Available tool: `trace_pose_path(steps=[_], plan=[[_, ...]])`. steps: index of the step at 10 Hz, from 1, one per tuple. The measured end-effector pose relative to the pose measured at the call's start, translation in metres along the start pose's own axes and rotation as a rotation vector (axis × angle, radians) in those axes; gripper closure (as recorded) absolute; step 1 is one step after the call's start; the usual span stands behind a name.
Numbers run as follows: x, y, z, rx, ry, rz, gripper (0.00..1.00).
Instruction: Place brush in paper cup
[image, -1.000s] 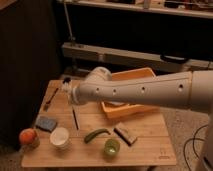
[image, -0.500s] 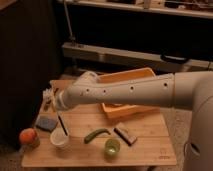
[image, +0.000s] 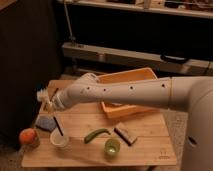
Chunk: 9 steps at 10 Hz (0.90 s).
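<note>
Gripper, clenched on the brush at the table's near left, holds its dark handle end (bristles up) at the cup; a tilted release could topple the light cup.

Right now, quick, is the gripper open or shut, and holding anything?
The gripper is closed on the long thin dish brush with whitish bristle head, just above the small white paper cup.

arm: pale grey-white, thick, tubular | row of small dark dots along it | claw: small, at the arm's tip
</note>
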Motion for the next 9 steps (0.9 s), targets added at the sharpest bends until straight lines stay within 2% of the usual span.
trace_pose_path(steps=[1,2,3,5,7,9], plan=[[-0.001,-0.001,0.001,-0.001,0.014,-0.001,1.0],[-0.001,-0.002,0.0,-0.006,0.057,0.007,1.0],[0.001,-0.007,-0.007,-0.016,0.14,0.025,1.0],[0.011,-0.019,-0.03,-0.035,0.224,0.051,1.0],[0.029,-0.032,-0.055,-0.04,0.248,0.075,1.0],[0.042,-0.041,-0.07,-0.041,0.25,0.085,1.0]])
